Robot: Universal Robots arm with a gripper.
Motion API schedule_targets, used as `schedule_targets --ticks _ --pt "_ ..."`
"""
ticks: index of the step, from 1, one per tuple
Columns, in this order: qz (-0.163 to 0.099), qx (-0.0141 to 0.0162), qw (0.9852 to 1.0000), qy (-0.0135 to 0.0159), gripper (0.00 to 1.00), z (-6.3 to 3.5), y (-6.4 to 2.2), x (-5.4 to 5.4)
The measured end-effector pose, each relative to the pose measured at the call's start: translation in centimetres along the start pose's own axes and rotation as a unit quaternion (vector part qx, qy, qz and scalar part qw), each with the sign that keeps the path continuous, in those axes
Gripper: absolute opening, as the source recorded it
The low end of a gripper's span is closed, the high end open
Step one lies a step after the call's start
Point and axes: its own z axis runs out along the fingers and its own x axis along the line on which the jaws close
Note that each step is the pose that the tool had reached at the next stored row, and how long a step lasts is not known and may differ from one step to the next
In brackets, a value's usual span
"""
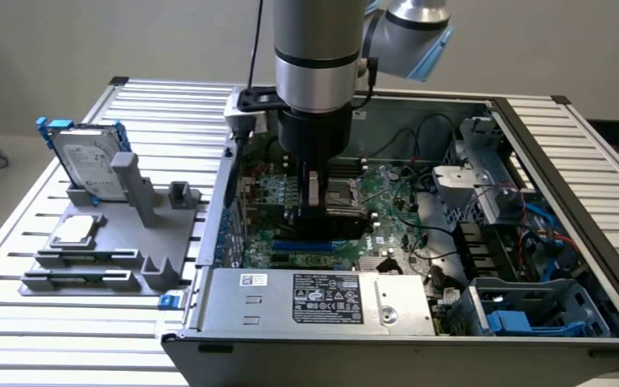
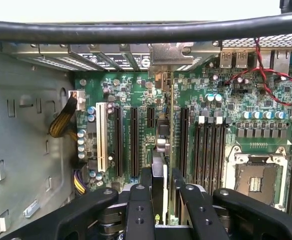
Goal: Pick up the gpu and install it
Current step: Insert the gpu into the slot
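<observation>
- The black two-fingered pincer (image 2: 163,180) is closed partway onto the thin green-board gpu (image 2: 171,120).
- At the exterior view's left, a silver blue-framed hard drive (image 1: 86,161) stands in a grey holder (image 1: 126,258) on the slatted metal bench (image 1: 30,322).
- Further right, the gpu hangs edge-on over the green motherboard (image 2: 226,100) inside the open grey computer case (image 2: 25,140).

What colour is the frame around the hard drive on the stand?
Blue; the hard drive's frame shows best in the exterior view.

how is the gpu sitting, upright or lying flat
Upright on edge: the thin green-and-black gpu card stands gripped in the black pincer over the green motherboard. Seated in a slot: cannot tell.
</observation>
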Motion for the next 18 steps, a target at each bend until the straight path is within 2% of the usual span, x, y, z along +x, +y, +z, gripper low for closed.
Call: schedule_targets --ticks 7,13,18 --pt "0.000 -0.0015 1.0000 -0.0021 0.26 0.52 0.12 0.0" --pt "0.001 -0.0041 1.0000 -0.0056 0.26 0.87 0.14 0.0" --pt "0.001 -0.0062 1.0000 -0.0071 0.26 1.23 0.16 0.0"
